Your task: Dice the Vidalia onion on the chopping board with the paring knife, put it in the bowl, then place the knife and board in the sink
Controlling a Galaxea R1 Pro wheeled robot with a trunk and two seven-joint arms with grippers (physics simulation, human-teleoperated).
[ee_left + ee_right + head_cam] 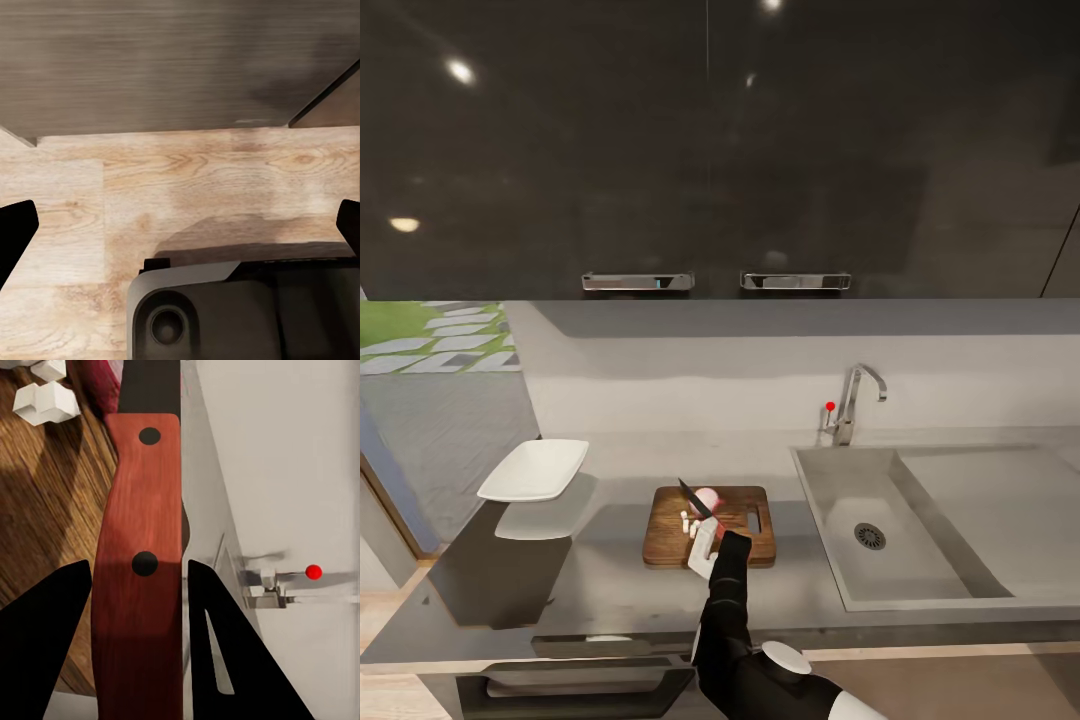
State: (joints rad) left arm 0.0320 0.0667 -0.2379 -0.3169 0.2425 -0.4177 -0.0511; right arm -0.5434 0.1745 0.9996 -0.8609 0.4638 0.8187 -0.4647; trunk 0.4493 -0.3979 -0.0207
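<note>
Taking the chopping board (660, 545) as the landmark, the bowl (535, 469) sits well off to its left, perched at the left end of the countertop (610, 590) with part of it overhanging the edge. The board itself lies flat on the worktop, its slot handle toward the sink side. On its top, near the far edge, rests the Vidalia onion (708, 497), pinkish and partly cut, with a few small white diced pieces (688, 522) just beside it toward the board's middle.

The right arm rises from below the board, dark forearm angled up and slightly left, wrist bent so the right gripper (705, 548) reaches over the board's near edge. Its fingers are pinched on the reddish handle of the paring knife (693, 499); in the right wrist view the two dark fingers press against either side of the handle (142, 562), and the dark blade points away toward the onion, tip raised to the left of it.

To the right of the board, apart from it, lies the sink (840, 560), with its faucet (855, 400) and red-tipped lever behind.

The left gripper (180, 225) hangs low over a wooden floor (187, 180), fingertips (15, 232) spread wide with nothing between them.
</note>
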